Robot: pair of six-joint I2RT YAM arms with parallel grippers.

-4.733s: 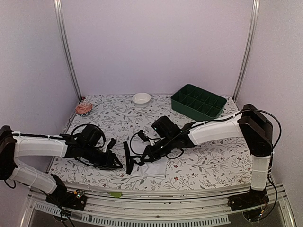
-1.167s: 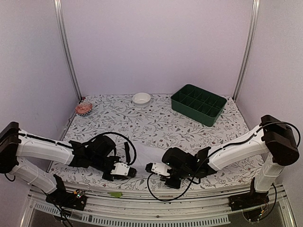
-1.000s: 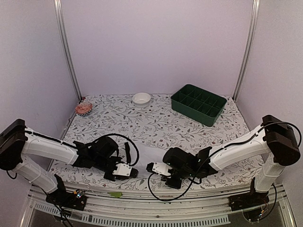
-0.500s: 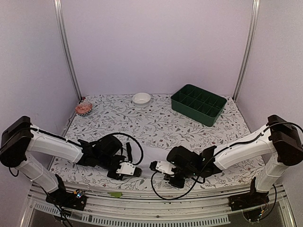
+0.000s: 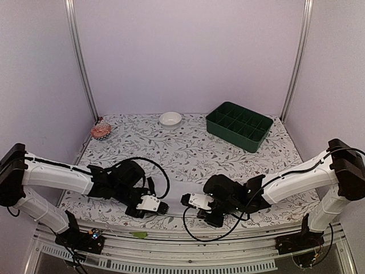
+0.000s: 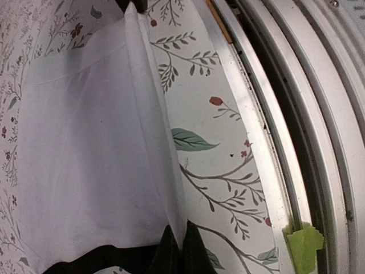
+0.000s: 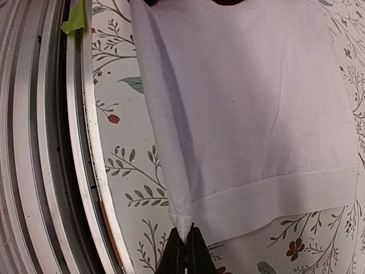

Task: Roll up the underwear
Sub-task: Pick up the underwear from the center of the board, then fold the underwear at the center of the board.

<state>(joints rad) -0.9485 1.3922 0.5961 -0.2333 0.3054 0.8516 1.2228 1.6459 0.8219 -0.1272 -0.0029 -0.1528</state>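
I'm pinching w/ both claws. L claw, bottom centre of its view, is squeezing fully closed on the raised fold along the near edge of the underwear; fabric's running up the frame from my tips. R claw, bottom centre too, is clamping tight on the fold's other end, at the hem corner. In top view the underwear's lying flat on the table, lower centre, btwn my two wrists, near the rail. Tray is sitting upper right, bowl centre back.
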